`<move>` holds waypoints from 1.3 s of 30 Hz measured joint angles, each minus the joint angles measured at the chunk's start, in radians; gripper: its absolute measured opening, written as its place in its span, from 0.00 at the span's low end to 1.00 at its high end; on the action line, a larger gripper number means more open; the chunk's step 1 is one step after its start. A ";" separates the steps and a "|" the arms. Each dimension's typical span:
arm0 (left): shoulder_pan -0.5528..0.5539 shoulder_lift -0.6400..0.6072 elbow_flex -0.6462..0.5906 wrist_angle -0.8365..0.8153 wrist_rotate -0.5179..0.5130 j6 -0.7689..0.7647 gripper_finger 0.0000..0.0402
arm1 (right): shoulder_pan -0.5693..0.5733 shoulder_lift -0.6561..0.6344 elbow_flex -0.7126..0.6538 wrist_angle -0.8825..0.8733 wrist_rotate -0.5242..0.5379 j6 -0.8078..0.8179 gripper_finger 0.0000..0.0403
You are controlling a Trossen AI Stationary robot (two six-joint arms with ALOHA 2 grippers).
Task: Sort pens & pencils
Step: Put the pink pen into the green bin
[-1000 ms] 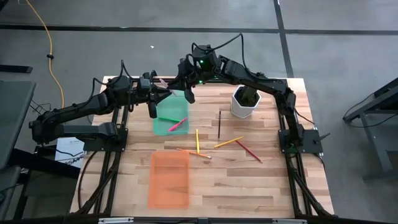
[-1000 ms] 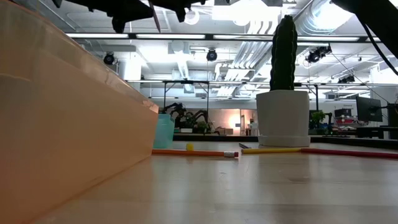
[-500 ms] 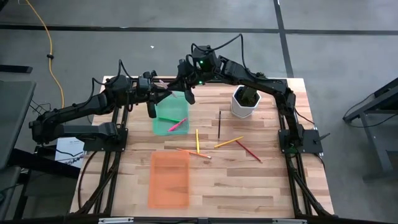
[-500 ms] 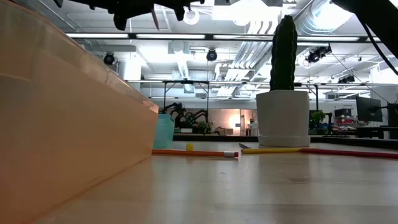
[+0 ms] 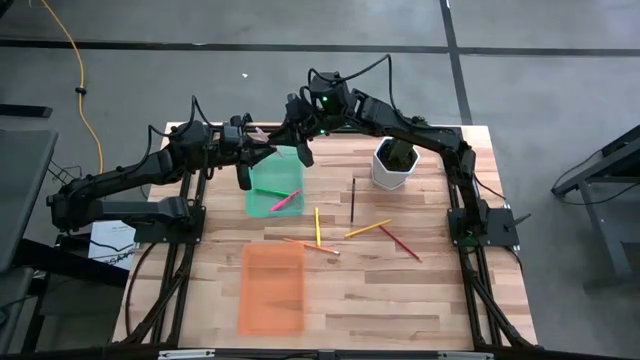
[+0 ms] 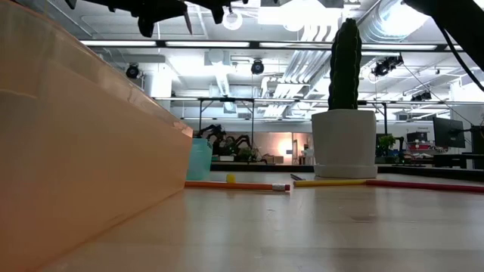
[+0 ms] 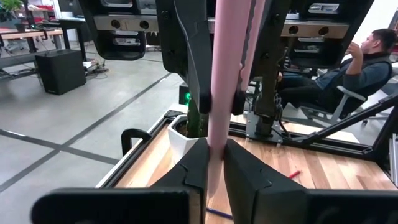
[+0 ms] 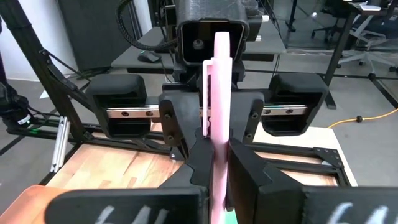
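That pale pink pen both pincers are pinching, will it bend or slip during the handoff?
The pale pink pen looks straight between the left pincer and right pincer, so probably stiff. Its smooth, glossy barrel might slide. Being slim, it is likely light.

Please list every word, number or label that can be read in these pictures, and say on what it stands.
No text reads in full.
White marks on the right gripper, which holds the pale pink pen: cut by the picture's edge, unreadable.
Print on the paper sheet beside the table: too small.

Pale pink pen [image 8: 221,99], seemingly teal bin [image 5: 272,180]
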 joint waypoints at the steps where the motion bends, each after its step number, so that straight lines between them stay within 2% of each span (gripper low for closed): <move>1: 0.000 0.000 0.000 0.000 -0.001 0.000 0.05 | 0.000 0.000 0.000 0.000 -0.001 0.000 0.04; 4: 0.000 0.000 0.000 0.000 -0.001 0.000 0.03 | 0.000 0.000 0.000 0.000 -0.004 0.000 0.04; 10: 0.000 0.000 0.000 0.000 0.000 0.000 0.08 | 0.000 0.000 0.000 0.002 -0.008 0.004 0.04; 16: 0.000 0.000 0.000 0.002 0.000 -0.001 0.04 | 0.000 0.000 0.000 0.009 -0.014 0.026 0.05; 23: 0.000 0.000 0.000 0.000 0.000 0.000 0.07 | 0.000 0.001 -0.001 0.012 -0.027 0.032 0.14; 29: 0.000 0.000 0.000 -0.002 -0.001 0.000 0.05 | 0.000 0.001 -0.001 0.014 -0.029 0.046 0.22; 39: 0.000 0.000 0.000 -0.021 -0.001 0.000 0.06 | -0.004 0.001 -0.001 -0.056 -0.028 0.045 0.27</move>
